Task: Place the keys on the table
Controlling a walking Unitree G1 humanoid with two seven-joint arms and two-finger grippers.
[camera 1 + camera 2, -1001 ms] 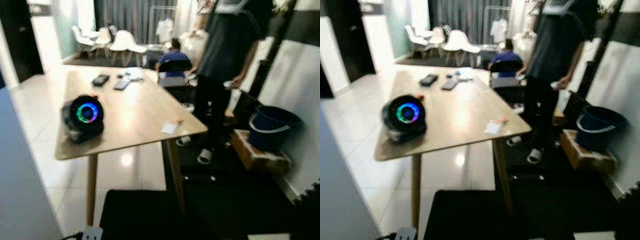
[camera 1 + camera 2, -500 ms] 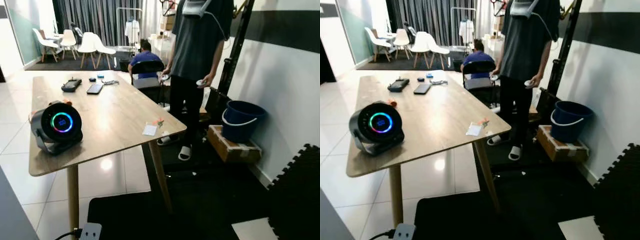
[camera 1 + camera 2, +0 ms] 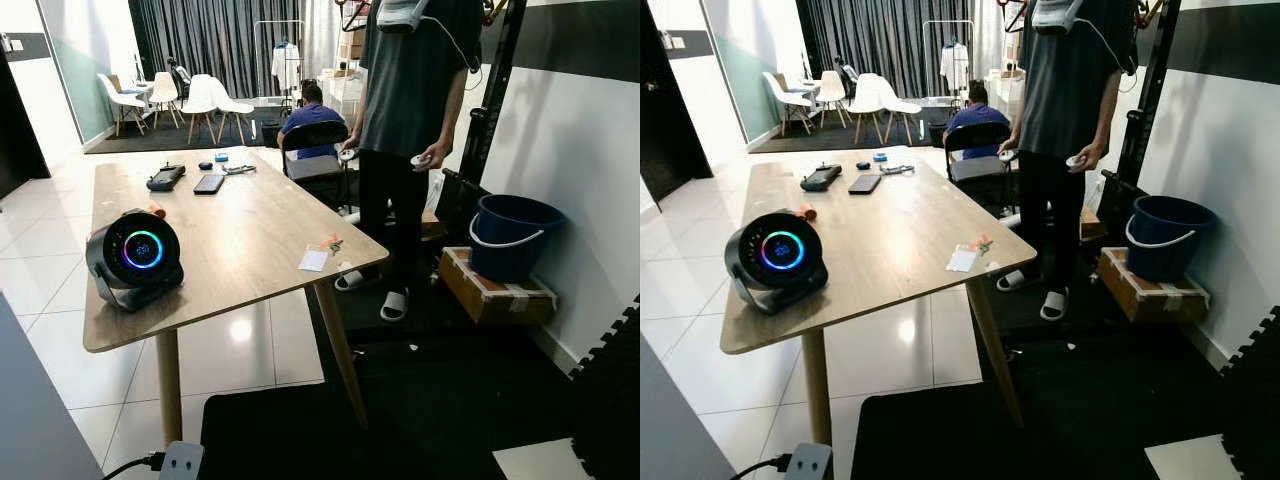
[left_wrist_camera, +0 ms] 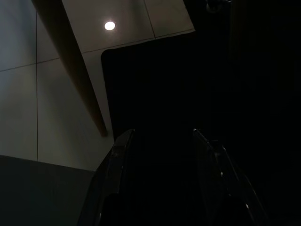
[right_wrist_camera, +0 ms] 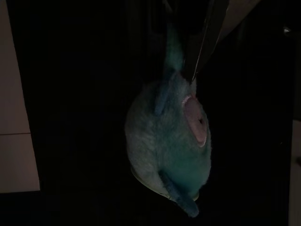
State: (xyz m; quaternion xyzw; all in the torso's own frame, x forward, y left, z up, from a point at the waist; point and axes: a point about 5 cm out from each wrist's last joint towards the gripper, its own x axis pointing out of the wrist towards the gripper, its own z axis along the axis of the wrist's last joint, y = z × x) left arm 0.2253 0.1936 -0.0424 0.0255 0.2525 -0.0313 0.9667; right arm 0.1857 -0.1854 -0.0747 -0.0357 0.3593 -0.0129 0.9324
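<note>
Left eye view: one tabletop (image 3: 240, 230) with its near edge and 5 o'clock corner free. A black mat (image 3: 420, 420) lies open at 6 o'clock. One speaker (image 3: 138, 256) sits at 8 o'clock and one paper slip (image 3: 313, 260) at 4 o'clock. One person (image 3: 405, 100) stands at 2 o'clock, beside one bucket (image 3: 510, 235).

Left wrist view: the left end effector (image 4: 162, 134) is released, fingers apart over the mat, near one table leg (image 4: 80, 80).

Right wrist view: the right end effector (image 5: 197, 37) is clenched on one blue plush (image 5: 164, 141). The plush hangs with its long axis in line with the fingers and its narrow end in the grip. No keys can be made out in the dark.
</note>
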